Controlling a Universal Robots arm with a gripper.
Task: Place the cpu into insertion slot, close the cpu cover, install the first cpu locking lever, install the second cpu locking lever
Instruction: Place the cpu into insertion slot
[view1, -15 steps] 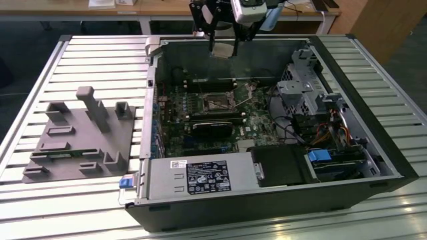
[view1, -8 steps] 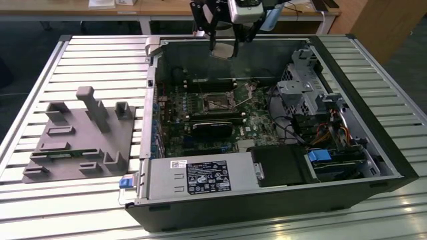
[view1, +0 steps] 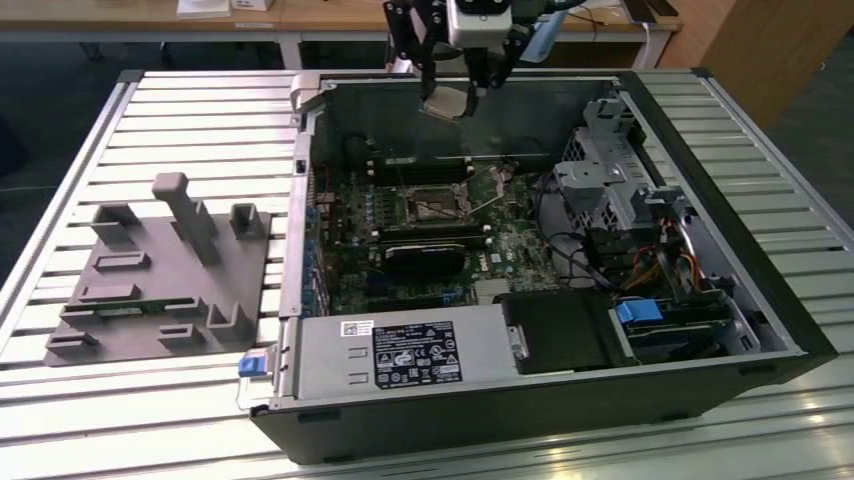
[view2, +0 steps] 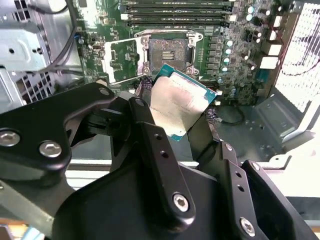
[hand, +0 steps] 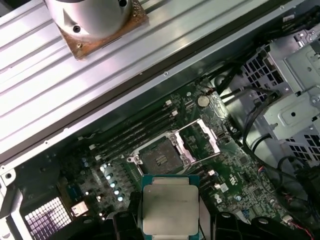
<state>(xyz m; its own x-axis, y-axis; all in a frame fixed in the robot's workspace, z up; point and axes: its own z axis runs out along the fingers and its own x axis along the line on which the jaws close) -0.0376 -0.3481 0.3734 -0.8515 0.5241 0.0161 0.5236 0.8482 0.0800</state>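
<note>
Above the far edge of the open computer case (view1: 561, 412), the gripper (view1: 458, 90) hangs with its jaws closed on the cpu (view2: 180, 107), pinching it by two opposite edges, well clear of the board. The case lies on the slatted metal worktop (view1: 174, 110). Inside it sit a green circuit board (view1: 400, 275), a grey label-bearing power box (view1: 400, 355) at the near wall, and a drive cage (view1: 601, 185) with cables on the exterior view's right. The insertion slot (hand: 161, 159) on that board is empty and dark, with a metal rim. The cpu cover (hand: 211, 135) is swung open just beside it, apparently standing up on its hinge. The cpu shows a dull silvery top with a green border. A grey moulded fixture (view1: 160, 280) rests on the worktop, on the exterior view's left of the case.
</note>
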